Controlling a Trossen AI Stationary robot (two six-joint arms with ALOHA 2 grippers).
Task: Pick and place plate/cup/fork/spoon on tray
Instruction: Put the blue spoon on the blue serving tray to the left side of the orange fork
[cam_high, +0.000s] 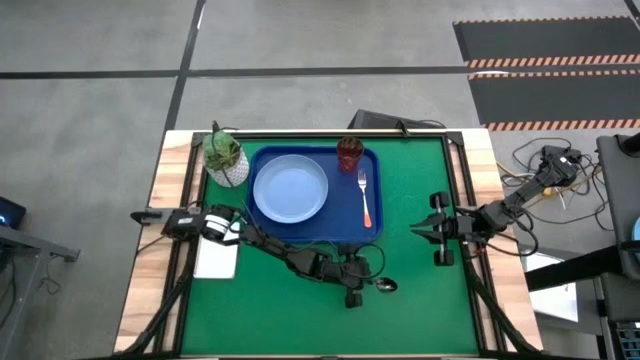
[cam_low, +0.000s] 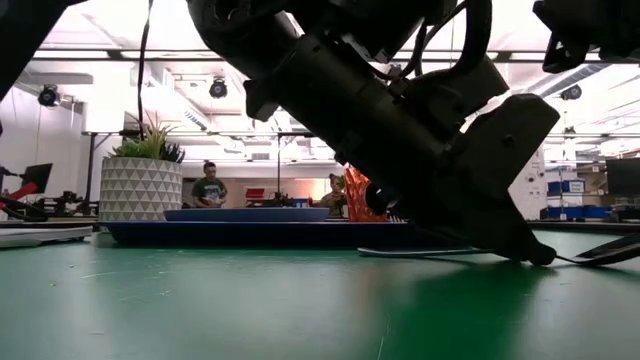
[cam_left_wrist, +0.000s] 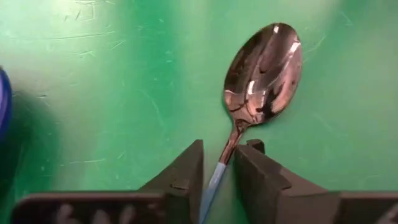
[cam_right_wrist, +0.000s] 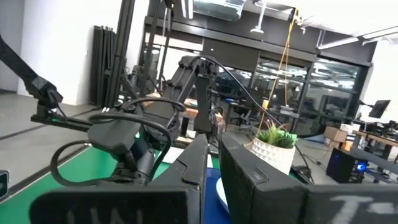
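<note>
Here the left claw (cam_left_wrist: 217, 171) reaches low, its fingers straddling the spoon (cam_left_wrist: 261, 74) handle.

Both arms are black, made of round joints and straight links, with thin black cables looping outside. The left gripper (cam_left_wrist: 217, 180) has two flat, dark, wedge-shaped fingers.
</note>
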